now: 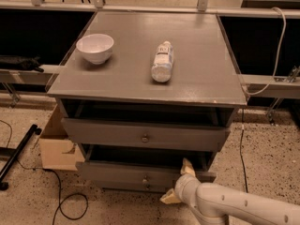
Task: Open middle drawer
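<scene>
Middle drawer (119, 171), claw (177, 182) at its front, arm (243, 206) low.

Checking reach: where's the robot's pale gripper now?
In the camera view the gripper sits low, right of centre, at the grey wooden middle drawer, right of its round metal knob.

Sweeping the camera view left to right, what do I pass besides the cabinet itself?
In order: cardboard box → white bowl → bottle lying on its side → white cable. The gripper is low in the view, at the middle drawer front, right of its knob.
</scene>
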Robot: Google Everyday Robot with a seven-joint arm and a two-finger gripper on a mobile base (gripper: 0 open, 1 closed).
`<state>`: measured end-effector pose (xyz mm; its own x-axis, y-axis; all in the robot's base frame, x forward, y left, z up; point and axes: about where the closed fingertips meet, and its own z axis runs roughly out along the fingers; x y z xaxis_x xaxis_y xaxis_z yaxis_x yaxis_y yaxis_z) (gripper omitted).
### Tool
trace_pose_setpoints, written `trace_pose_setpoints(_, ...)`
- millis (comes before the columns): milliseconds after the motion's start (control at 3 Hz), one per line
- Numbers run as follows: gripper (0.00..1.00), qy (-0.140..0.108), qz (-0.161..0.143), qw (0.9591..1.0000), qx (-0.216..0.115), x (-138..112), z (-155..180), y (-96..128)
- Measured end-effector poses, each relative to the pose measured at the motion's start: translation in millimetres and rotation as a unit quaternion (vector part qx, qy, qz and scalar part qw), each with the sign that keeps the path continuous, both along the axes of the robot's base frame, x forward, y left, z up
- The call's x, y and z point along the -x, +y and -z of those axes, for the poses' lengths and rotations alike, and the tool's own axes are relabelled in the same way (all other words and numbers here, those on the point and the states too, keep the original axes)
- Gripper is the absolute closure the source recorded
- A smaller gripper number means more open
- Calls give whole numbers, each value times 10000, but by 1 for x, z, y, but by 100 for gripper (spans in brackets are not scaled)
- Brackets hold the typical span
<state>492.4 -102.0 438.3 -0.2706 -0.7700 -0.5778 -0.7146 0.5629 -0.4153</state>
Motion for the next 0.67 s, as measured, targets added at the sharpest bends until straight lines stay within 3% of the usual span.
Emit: trace_pose_setpoints(667, 0, 30, 70, 10000, -34, -3, 0, -4)
